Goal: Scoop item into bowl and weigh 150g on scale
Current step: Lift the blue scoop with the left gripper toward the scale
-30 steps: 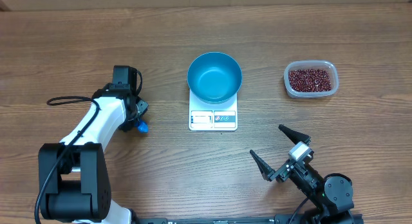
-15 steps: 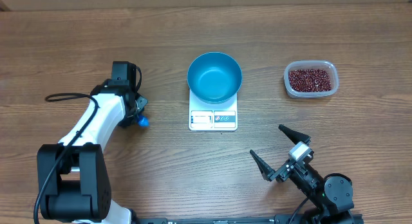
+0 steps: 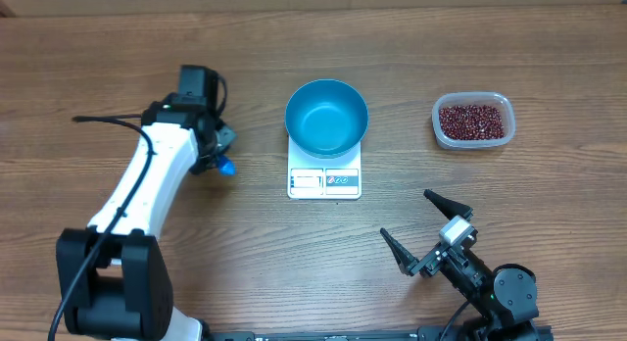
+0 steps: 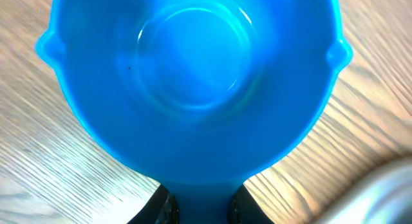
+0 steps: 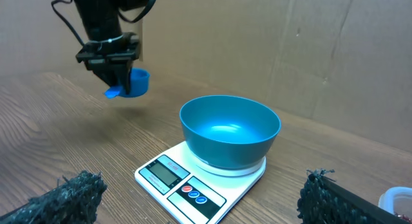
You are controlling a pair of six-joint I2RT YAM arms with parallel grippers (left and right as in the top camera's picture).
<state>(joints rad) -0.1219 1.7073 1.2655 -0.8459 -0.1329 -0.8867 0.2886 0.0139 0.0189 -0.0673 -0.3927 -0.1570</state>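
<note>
Looking across the big wooden desk (image 3: 549, 47), I see that the job has only just begun. The white left arm (image 3: 147, 184) reaches over the left side. In the middle sits the blue bowl (image 3: 326, 117), right on top of the white scale (image 3: 324, 181). That part is done. The bowl has nothing in it, and I cannot read the little window on the scale.

Far off to the right sits a clear tub (image 3: 437, 121), well apart from the bowl. The right tool (image 3: 406, 214) waits near the front edge with its fingers spread wide, and it holds nothing.

The left tool (image 5: 114, 71) is pinching the handle of a small blue scoop (image 5: 132, 82). The scoop hangs in the air to the left of the bowl, and it is empty too.

All the tiny red-brown beans (image 3: 473, 121) lie in the tub. I think the scoop has to cross the desk, dig into them, and tip beans into the bowl until the weight is right.
</note>
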